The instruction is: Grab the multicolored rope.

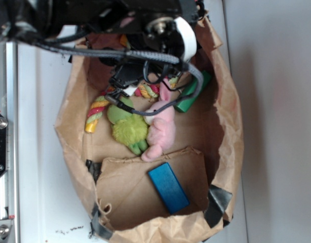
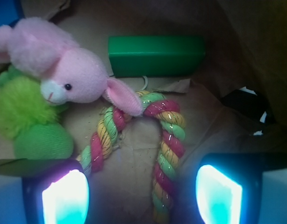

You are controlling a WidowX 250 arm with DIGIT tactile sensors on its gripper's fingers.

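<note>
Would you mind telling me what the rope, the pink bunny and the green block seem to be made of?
Multicolored rope: twisted fibre strands, likely cotton, slightly shiny. Pink bunny: soft plush, fuzzy nap. Green block: smooth, hard, flat-faced, plastic or painted wood; I cannot tell which.

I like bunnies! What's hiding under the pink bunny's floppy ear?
The pink bunny's ear lies over the top bend of the multicolored rope. That small stretch is covered; the rope shows again on both sides, running down toward the open hand.
</note>
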